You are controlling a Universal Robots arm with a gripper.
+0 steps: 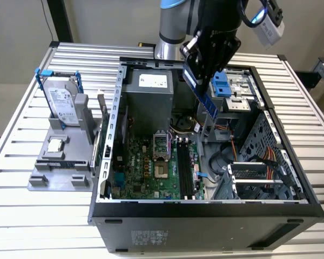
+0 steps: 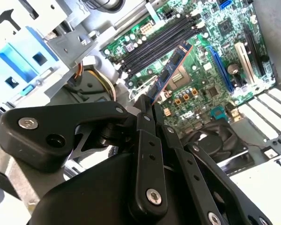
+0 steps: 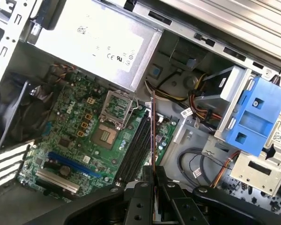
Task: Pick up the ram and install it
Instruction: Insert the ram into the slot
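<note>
My gripper (image 1: 193, 69) is shut on the ram (image 1: 204, 100), a thin blue-green stick that hangs tilted above the open computer case (image 1: 205, 208). In the second wrist view the ram (image 2: 171, 69) juts out from between the black fingers (image 2: 145, 117) towards the motherboard. The first wrist view has the ram (image 3: 153, 133) edge-on, clamped by the gripper (image 3: 153, 172), hovering over the black memory slots (image 3: 135, 149). These slots (image 1: 186, 170) lie on the green motherboard (image 1: 146, 167), well below the stick and apart from it.
A grey power supply (image 1: 148, 97) and a blue drive cage (image 1: 221, 83) flank the gripper inside the case. Loose cables (image 3: 201, 101) run beside the slots. On the exterior view's left, a grey fixture (image 1: 59, 162) holds a hard drive (image 1: 62, 102) and a square processor chip (image 1: 55, 144).
</note>
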